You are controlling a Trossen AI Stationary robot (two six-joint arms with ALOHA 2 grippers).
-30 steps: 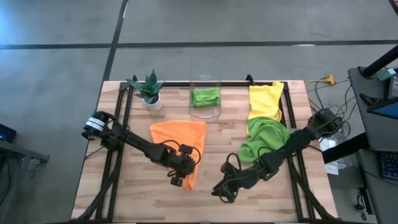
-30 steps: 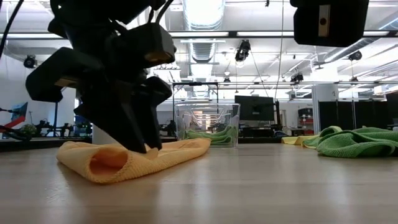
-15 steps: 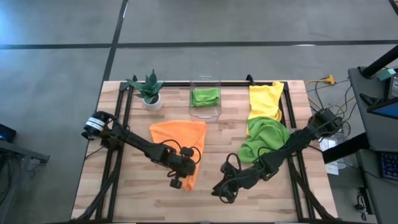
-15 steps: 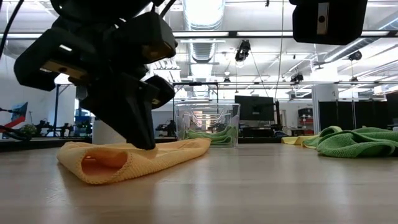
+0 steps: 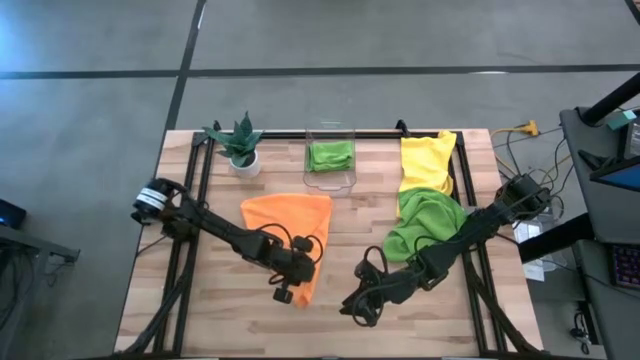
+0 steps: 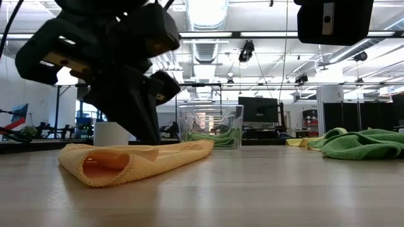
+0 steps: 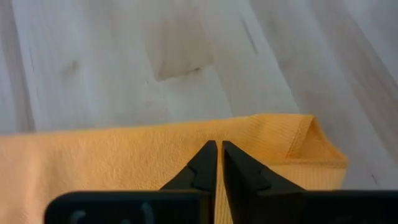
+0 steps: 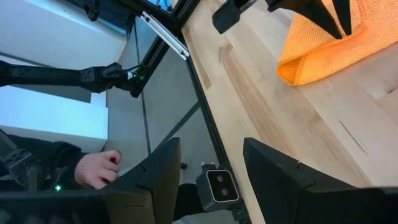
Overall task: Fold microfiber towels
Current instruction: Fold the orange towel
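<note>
An orange towel (image 5: 288, 215), folded over, lies flat in the middle of the table, narrowing toward its near end (image 6: 95, 165). My left gripper (image 5: 306, 279) is down on that narrow part, shut, tips on the upper layer (image 7: 216, 144). My right gripper (image 5: 350, 310) hovers open (image 8: 208, 168) over bare wood to the right of the orange towel (image 8: 323, 50), touching nothing. A yellow towel (image 5: 428, 160) and a lime green heap (image 5: 425, 225) lie at the right. Another lime green towel (image 5: 330, 155) sits in a clear bin. My left gripper has its shut fingertips (image 7: 208, 152) on the orange towel's upper layer (image 7: 186, 146), near the right edge and close to the folded near end (image 7: 314, 146). The fingers slant down from the table's left. The tips hide the pinched spot. The towel stays on the table.
The clear bin (image 5: 330, 178) and a small potted plant (image 5: 240, 148) stand along the far edge. The yellow and green towels fill the right side. Bare wood lies left of the orange towel and along the near edge. A person's hand (image 8: 99, 168) shows beyond the table.
My left gripper has shut its fingers on the orange towel's upper layer, staying in place and tipping a little. The towel has stayed where it was. My right arm has kept still.
</note>
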